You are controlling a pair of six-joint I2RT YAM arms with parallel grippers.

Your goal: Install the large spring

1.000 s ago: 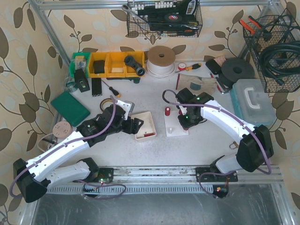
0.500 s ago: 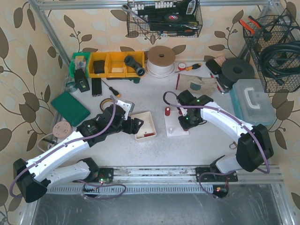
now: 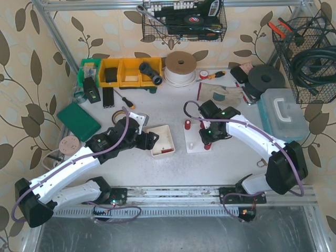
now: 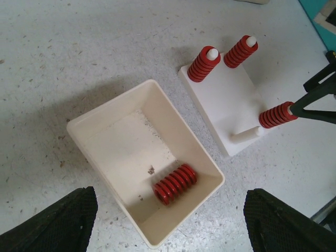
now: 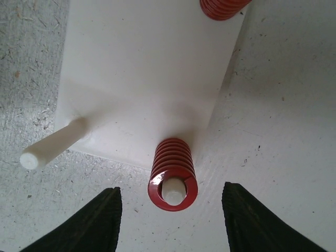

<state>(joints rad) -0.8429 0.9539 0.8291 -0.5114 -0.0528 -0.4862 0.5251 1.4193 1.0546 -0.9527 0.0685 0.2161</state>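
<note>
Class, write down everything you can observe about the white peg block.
The white peg block is a matte, plastic-looking rectangle lying flat on the speckled grey table. A round white peg stands at each corner. Three of them carry red springs; the fourth peg is bare.

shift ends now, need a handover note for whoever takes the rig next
Left gripper: open, empty, above the tray.
Right gripper: open, fingers either side of a seated spring, not touching it.
Done: that one and two more springs sit on the block's pegs.
Left: the bare peg needs the last spring, now lying in the tray.
</note>
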